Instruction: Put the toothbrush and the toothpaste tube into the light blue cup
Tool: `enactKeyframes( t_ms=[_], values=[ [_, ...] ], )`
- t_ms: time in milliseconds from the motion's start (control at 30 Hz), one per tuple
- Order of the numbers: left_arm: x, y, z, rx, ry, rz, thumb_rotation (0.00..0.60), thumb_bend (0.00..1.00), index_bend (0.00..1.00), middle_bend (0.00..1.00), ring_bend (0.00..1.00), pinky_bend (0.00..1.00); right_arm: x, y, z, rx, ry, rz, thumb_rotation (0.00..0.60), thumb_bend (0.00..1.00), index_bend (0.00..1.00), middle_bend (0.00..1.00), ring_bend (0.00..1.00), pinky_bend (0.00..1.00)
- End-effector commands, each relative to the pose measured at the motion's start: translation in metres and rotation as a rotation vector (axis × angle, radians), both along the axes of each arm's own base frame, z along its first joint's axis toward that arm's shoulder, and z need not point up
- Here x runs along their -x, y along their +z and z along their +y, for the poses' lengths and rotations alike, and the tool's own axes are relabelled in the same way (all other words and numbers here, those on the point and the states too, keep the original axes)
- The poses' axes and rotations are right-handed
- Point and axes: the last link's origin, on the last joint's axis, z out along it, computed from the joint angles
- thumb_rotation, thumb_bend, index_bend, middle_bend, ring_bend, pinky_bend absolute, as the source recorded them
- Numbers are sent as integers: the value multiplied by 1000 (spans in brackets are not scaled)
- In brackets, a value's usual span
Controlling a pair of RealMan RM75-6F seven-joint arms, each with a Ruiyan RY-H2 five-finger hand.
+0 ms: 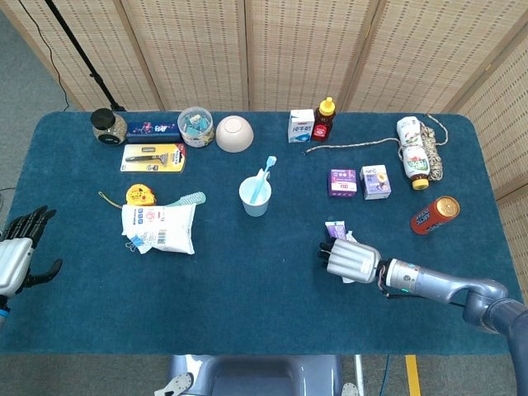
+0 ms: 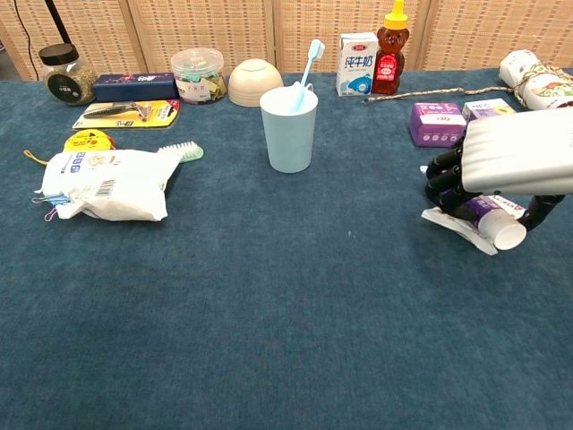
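The light blue cup (image 1: pixel 255 197) (image 2: pixel 289 127) stands upright mid-table with a blue toothbrush (image 1: pixel 266 176) (image 2: pixel 310 57) leaning inside it. To its right, my right hand (image 1: pixel 350 259) (image 2: pixel 512 164) curls its fingers around the purple-and-white toothpaste tube (image 2: pixel 488 224), which lies low at the table; its white cap end pokes out toward the front. In the head view the hand covers most of the tube (image 1: pixel 333 227). My left hand (image 1: pixel 15 254) hangs off the table's left edge with fingers apart, holding nothing.
A white packet (image 1: pixel 158 227), yellow tape measure (image 1: pixel 137 194) and mint brush (image 1: pixel 190 199) lie at left. Two small purple boxes (image 1: pixel 342 182), a red can (image 1: pixel 434 214), milk carton (image 1: pixel 300 125), honey bottle (image 1: pixel 324 118), bowl (image 1: pixel 234 133) and jars sit behind.
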Motion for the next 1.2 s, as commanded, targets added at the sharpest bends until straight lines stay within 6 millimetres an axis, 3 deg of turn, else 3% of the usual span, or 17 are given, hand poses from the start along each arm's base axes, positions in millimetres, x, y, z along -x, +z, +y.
enactKeyframes(
  t_ms=[33,267,633,900,1200],
  values=[
    [0,0,0,2,-1,1,600,341,0,0,0,0,1,1,3,-4,4,-35,600,499,670,455,389,645],
    [0,1,-1,3,-2,-2,600,340,0,0,0,0,-6,11,5,12,-8,-123,600,501,685,475,411,675],
    [0,2,-1,16,-1,-14,600,341,0,0,0,0,-38,52,-11,13,-320,-503,600,501,695,504,439,700],
    [0,5,-3,23,-9,-31,600,341,0,0,0,0,-67,87,-32,16,-532,-738,600,500,695,505,440,700],
    [-8,11,-7,-5,-34,-42,600,341,0,0,0,0,-113,118,-56,-15,-771,-1020,600,501,695,505,440,700]
  ],
)
